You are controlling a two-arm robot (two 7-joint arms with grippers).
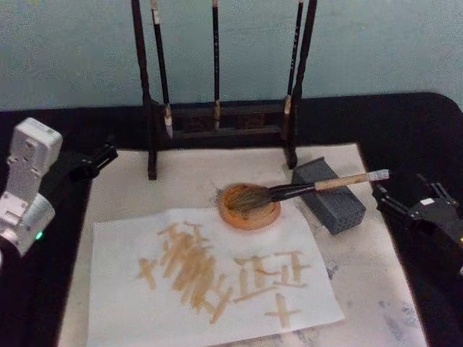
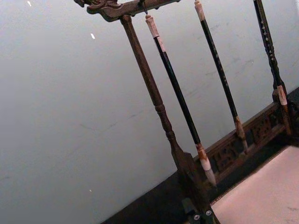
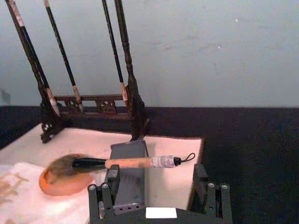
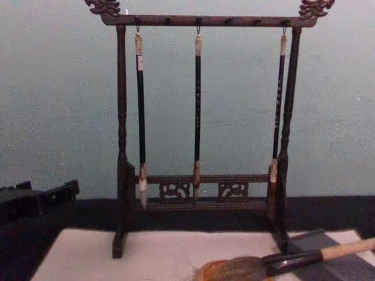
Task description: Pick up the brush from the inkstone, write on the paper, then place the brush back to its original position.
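Observation:
The brush (image 1: 318, 186) lies with its bushy head in the round orange-brown inkstone (image 1: 246, 219) and its tan handle resting across a grey block. The white paper (image 1: 145, 246) lies in front of the inkstone and carries several tan strokes. My right gripper (image 1: 396, 189) sits low at the right, just beyond the handle's end. In the right wrist view the right gripper (image 3: 156, 193) is open, with the brush (image 3: 131, 163) and inkstone (image 3: 56, 184) ahead of its fingers (image 3: 100, 198), untouched. My left gripper (image 1: 101, 156) is off to the left of the mat, away from the paper.
A grey block (image 1: 336, 206) stands right of the inkstone. A dark wooden rack (image 4: 199, 187) with three slim hanging brushes stands at the back. A pale mat (image 1: 130, 181) covers the black cloth (image 1: 405, 123) under everything.

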